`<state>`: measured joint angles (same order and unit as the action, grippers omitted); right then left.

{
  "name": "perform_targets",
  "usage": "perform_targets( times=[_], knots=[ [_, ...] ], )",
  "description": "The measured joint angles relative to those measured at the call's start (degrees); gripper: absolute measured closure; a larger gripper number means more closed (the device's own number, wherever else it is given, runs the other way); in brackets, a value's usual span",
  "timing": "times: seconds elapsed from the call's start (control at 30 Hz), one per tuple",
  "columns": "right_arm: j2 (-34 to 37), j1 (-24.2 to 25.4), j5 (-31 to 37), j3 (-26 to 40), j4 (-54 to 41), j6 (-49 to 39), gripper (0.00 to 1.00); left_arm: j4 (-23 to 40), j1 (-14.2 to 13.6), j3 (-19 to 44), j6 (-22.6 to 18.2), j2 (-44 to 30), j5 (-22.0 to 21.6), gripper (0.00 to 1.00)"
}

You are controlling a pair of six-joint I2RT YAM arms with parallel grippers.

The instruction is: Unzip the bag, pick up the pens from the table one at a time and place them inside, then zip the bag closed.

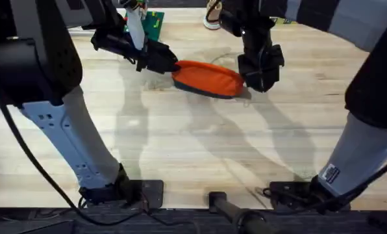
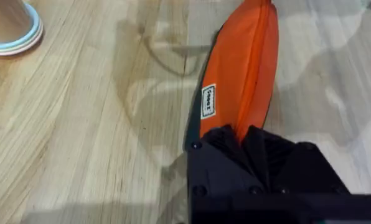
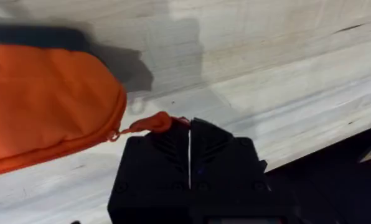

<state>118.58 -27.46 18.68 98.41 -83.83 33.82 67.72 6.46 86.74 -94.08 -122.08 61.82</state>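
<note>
Zipping was the step in hand: the bag (image 1: 206,78) stood upright on the worktop (image 1: 193,149), far from the robot's side, and its zip looked shut all along, with no pens seen on the wood, so the job looked nearly done. The left pincer (image 2: 238,138) was pinching one end of the bag to hold it in place, and the right pincer (image 3: 190,132) was pressed together on the little orange pull tab (image 3: 149,124) at the other end. Next, I think, both should let go softly and lift away without dragging the bag
</note>
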Motion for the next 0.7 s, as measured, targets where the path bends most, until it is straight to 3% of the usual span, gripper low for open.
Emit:
perform_targets(
  times=[0.17, 0.4, 0.43, 0.63, 0.7],
  knots=[
    [-1.05, 0.00, 0.16, 0.00, -0.03, -0.01, 0.970, -0.02, 0.00, 0.00, 0.00, 0.00, 0.00, 0.959],
    [-10.51, 0.00, 0.53, 0.70, -0.68, -0.62, 0.970, -0.04, 0.04, 0.00, 0.00, 0.00, -0.06, 0.959],
    [-11.70, 0.02, 1.02, 0.89, -1.78, -0.97, 0.931, -0.04, 0.04, 0.00, 0.00, 0.00, -0.07, 0.959],
    [-15.83, 0.48, 2.33, 0.92, -5.57, -1.28, 0.078, -0.04, 0.07, 0.00, 0.00, 0.00, -0.11, 0.959],
    [-15.86, 0.48, 2.52, 0.92, -6.19, -1.51, 0.013, -0.04, 0.07, 0.00, 0.00, 0.00, -0.11, 0.959]
  ],
)
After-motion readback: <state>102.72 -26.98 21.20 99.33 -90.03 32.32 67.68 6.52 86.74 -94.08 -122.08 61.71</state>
